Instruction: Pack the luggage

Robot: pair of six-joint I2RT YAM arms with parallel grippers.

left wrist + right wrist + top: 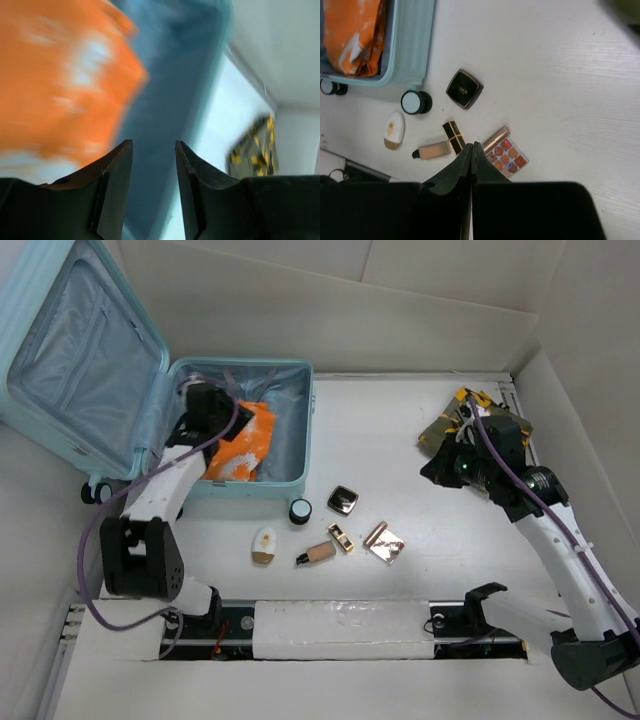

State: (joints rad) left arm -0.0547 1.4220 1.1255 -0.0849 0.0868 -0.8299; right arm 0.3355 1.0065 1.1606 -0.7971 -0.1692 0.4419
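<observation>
The luggage (250, 430) lies open at the back left, its lid (70, 360) tilted away to the left. An orange and white cloth (245, 445) lies inside the base. My left gripper (215, 410) hovers over the base next to that cloth. In the left wrist view the left gripper (154, 145) is open with nothing between its fingers; the orange cloth (55, 75) is to its left and the blue lining (170, 100) is ahead. My right gripper (472, 145) is shut on nothing, raised above the table at the right (440, 465).
A dark, yellow-patterned cloth (462, 420) lies at the back right. In front of the luggage are a white bottle (264, 545), a black compact (343, 500), a foundation bottle (318, 554), a lipstick (341, 537), a rose-gold tube (375, 533) and a palette (386, 548).
</observation>
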